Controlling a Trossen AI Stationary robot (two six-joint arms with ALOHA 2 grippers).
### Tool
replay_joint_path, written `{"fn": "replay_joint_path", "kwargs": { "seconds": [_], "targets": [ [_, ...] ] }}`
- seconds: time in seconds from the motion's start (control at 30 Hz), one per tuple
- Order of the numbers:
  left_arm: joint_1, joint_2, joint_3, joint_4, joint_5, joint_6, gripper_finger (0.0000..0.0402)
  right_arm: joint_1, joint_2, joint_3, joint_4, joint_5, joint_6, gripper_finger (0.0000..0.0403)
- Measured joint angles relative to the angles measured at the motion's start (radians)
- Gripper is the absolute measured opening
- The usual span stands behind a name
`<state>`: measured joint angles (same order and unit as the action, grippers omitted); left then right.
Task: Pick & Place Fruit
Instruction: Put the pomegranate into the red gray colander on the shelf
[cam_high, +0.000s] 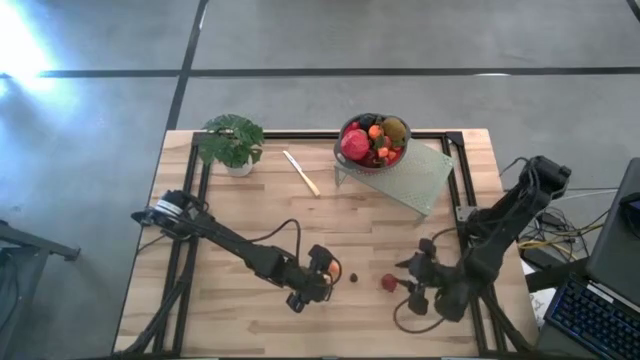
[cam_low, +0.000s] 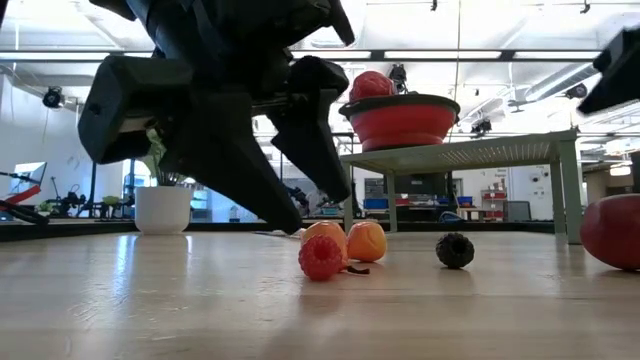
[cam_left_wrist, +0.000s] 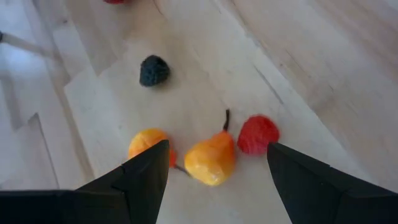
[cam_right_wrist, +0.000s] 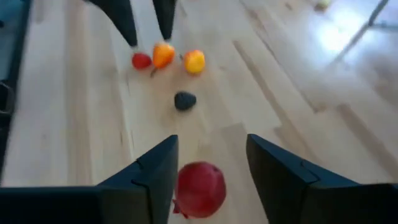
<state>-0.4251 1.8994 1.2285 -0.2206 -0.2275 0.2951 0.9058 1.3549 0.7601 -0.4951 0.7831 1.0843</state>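
Observation:
Three tiny fruits lie together on the wooden table: an orange pear-shaped one (cam_left_wrist: 210, 160), an orange berry (cam_left_wrist: 148, 144) and a red berry (cam_left_wrist: 257, 133). My left gripper (cam_left_wrist: 217, 148) hovers open just above them, its fingers slanting down on either side of the cluster. A dark berry (cam_left_wrist: 153, 70) lies a little beyond. Farther right a red pomegranate (cam_right_wrist: 200, 189) rests on the table. My right gripper (cam_right_wrist: 211, 140) is open, one finger on each side of the pomegranate, and I see no touch. More fruit fills the red bowl (cam_high: 373, 141).
The bowl stands on a pale green raised shelf (cam_high: 420, 175) at the far right. A potted plant (cam_high: 232, 142) stands at the far left, with a pale knife (cam_high: 300, 172) lying beside it. Black rails (cam_high: 190, 240) frame the tabletop. Bare wood lies along the near edge.

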Motion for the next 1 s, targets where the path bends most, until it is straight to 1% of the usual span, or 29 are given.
{"fn": "replay_joint_path", "kwargs": {
  "seconds": [0.1, 0.17, 0.27, 0.37, 0.5, 0.63, 0.8, 1.0],
  "targets": [
    [0.000, -0.008, 0.021, -0.061, -0.026, -0.003, 0.0273, 0.002, 0.082, 0.017, -0.002, -0.031, 0.061, 0.0214],
    [0.000, -0.020, 0.039, -0.099, -0.065, -0.016, 0.0273, 0.004, 0.133, 0.035, 0.000, -0.057, 0.096, 0.0231],
    [0.000, -0.043, 0.056, -0.119, -0.095, -0.030, 0.0273, 0.014, 0.202, 0.072, 0.001, -0.077, 0.121, 0.0252],
    [0.001, -0.068, 0.057, -0.120, -0.096, -0.032, 0.0273, 0.024, 0.262, 0.107, -0.002, -0.078, 0.126, 0.0265],
    [0.001, -0.107, 0.057, -0.125, -0.143, -0.027, 0.0273, 0.024, 0.327, 0.148, -0.041, -0.069, 0.139, 0.0275],
    [0.002, -0.159, 0.056, -0.138, -0.173, -0.026, 0.0273, 0.023, 0.370, 0.182, -0.140, -0.050, 0.216, 0.0282],
    [0.003, -0.254, 0.052, -0.142, -0.195, -0.026, 0.0273, 0.023, 0.393, 0.181, -0.145, -0.048, 0.276, 0.0293],
    [0.005, -0.387, 0.047, -0.139, -0.243, 0.004, 0.0273, 0.010, 0.418, 0.176, -0.143, -0.047, 0.280, 0.0303]
  ]
}}
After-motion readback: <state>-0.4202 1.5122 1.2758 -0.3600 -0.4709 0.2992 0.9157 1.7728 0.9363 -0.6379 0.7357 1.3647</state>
